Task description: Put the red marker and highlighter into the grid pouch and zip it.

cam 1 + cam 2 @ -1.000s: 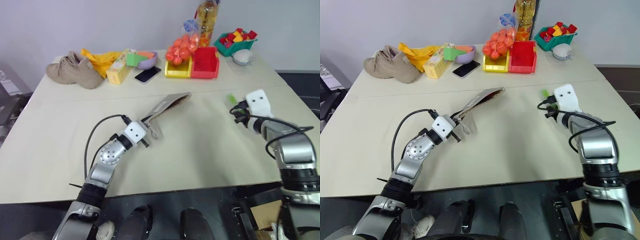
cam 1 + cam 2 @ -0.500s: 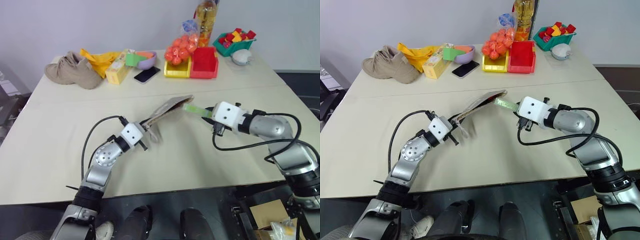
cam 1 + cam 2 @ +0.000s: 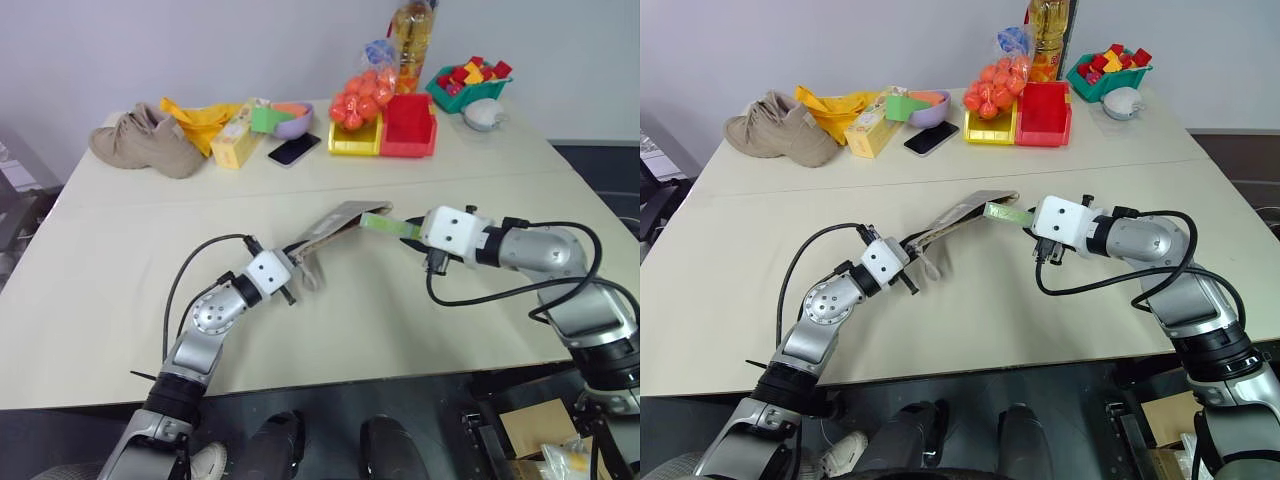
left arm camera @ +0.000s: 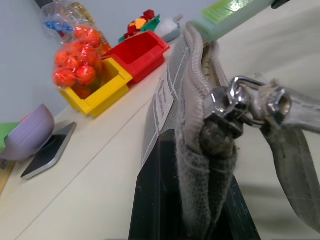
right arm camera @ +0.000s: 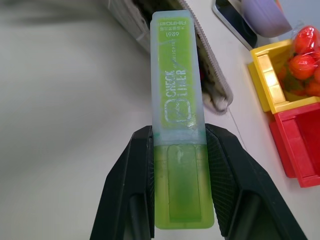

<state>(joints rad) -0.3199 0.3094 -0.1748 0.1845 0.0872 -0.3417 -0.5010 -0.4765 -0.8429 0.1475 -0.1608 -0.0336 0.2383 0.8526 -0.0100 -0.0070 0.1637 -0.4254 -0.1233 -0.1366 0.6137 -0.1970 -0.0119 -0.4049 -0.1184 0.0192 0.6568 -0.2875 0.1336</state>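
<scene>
My left gripper (image 3: pixel 291 266) is shut on the near end of the grid pouch (image 3: pixel 327 224), a grey fabric case with thin white lines. The pouch slants up off the table, and its metal zipper pull (image 4: pixel 244 97) sits right by the grip. My right gripper (image 3: pixel 413 237) is shut on the highlighter (image 5: pixel 177 115), a pale green stub clamped by its brighter green cap. The highlighter's (image 3: pixel 388 224) free end sits at the mouth at the far end of the pouch. I cannot tell whether it is inside. The red marker is out of view.
Along the table's far edge lie a tan shoe (image 3: pixel 145 140), a yellow cloth (image 3: pixel 200 118), a yellow box (image 3: pixel 238 135), a purple bowl (image 3: pixel 293 120), a phone (image 3: pixel 296 149), a yellow bin (image 3: pixel 357 137), a red bin (image 3: pixel 410 125), a bottle (image 3: pixel 413 35) and a green basket (image 3: pixel 470 82).
My right gripper has swung left from the table's right side, carrying the highlighter to the pouch's far end. The pouch's raised end has dipped slightly. The left gripper has stayed put.
</scene>
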